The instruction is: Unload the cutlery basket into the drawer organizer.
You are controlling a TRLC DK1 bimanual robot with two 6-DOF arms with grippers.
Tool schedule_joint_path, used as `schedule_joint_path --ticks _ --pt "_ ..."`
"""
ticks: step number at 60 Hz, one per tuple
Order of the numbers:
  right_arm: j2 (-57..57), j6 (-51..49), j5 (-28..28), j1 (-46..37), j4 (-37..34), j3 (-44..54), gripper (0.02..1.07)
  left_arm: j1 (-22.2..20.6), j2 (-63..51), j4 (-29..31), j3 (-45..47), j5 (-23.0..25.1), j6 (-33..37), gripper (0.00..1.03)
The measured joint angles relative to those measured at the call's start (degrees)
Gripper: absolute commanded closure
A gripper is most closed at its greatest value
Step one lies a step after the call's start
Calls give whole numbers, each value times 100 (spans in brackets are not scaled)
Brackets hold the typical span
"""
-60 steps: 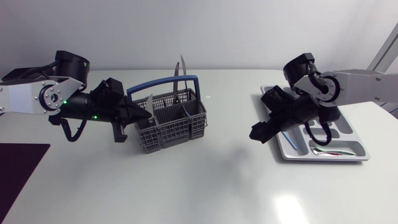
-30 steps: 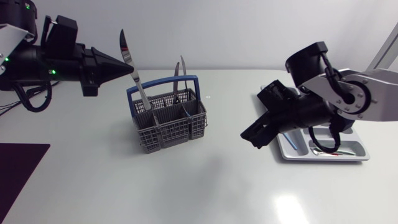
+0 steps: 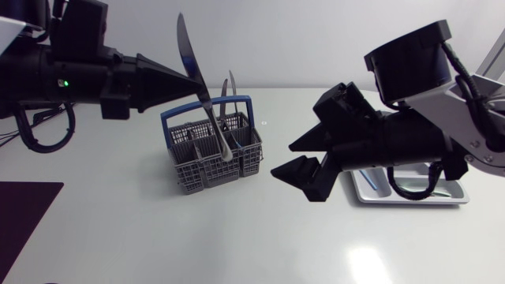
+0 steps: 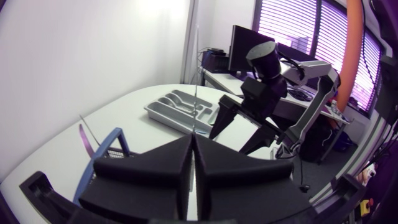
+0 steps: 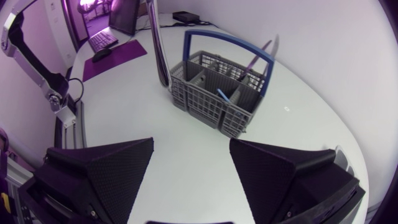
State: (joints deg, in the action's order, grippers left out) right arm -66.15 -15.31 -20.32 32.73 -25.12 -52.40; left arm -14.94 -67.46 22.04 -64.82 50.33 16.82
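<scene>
Knife [image 3: 189, 55] | clamped between left jaws | over basket [image 3: 197, 170] | right jaws apart

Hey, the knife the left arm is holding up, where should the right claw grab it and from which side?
Take the knife by its handle, the free stretch below the left claw. It hangs blade up, slightly tilted, pinched near mid-length, so the open right claw should probably come in level from its own side, under the left one.
</scene>
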Motion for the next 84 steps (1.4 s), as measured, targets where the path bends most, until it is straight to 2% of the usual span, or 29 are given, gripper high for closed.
schedule_joint_path --ticks 11,22,30,34,43,44,45,48,50,59,62,66,67,70,72,73,75,79,84 --pt "-164 13 -807 98 4 -72 18 -463 0 2 299 216 -35 100" --pt "-400 11 -1292 216 -33 -323 20 -809 4 2 334 343 -37 100" --pt "-481 -17 -1537 330 -70 -382 36 -992 4 2 334 345 -81 100" --pt "-481 -55 -1615 398 -79 -380 47 -1049 4 4 334 345 -103 100" --pt "-481 -131 -1888 472 -79 -380 81 -1147 4 20 334 345 -190 100" --pt "-481 -140 -1915 472 -79 -380 90 -1158 4 20 334 345 -208 100" --pt "-481 -140 -1917 474 -79 -380 93 -1161 4 22 334 343 -210 100" --pt "-481 -142 -1958 472 -81 -380 96 -1185 4 22 334 345 -229 100" --pt "-479 -144 -2002 474 -81 -378 102 -1189 4 24 334 345 -240 100" --pt "-396 -166 -2017 555 -76 -291 102 -1193 4 107 334 496 -356 98" --pt "-380 -164 -2017 603 -79 -275 102 -1193 4 146 334 522 -358 92" --pt "-380 -164 -2013 619 -76 -269 102 -1193 4 170 334 540 -361 77" --pt "-369 -164 -2011 619 -76 -258 102 -1193 4 170 334 540 -361 68" --pt "-345 -164 -1998 623 -81 -192 102 -1185 20 170 334 538 -363 55" --pt "-326 -164 -1996 623 -87 -151 102 -1165 33 173 334 538 -363 39" --pt "-315 -164 -1993 623 -101 -120 102 -1143 39 175 334 540 -363 38" --pt "-289 -164 -1989 616 -127 -77 102 -1113 66 199 334 535 -363 25" --pt "-203 -164 -1928 566 -188 -7 102 -966 125 258 334 514 -352 14" --pt "-24 -164 -1882 350 -225 68 102 -772 225 267 374 258 -258 11"
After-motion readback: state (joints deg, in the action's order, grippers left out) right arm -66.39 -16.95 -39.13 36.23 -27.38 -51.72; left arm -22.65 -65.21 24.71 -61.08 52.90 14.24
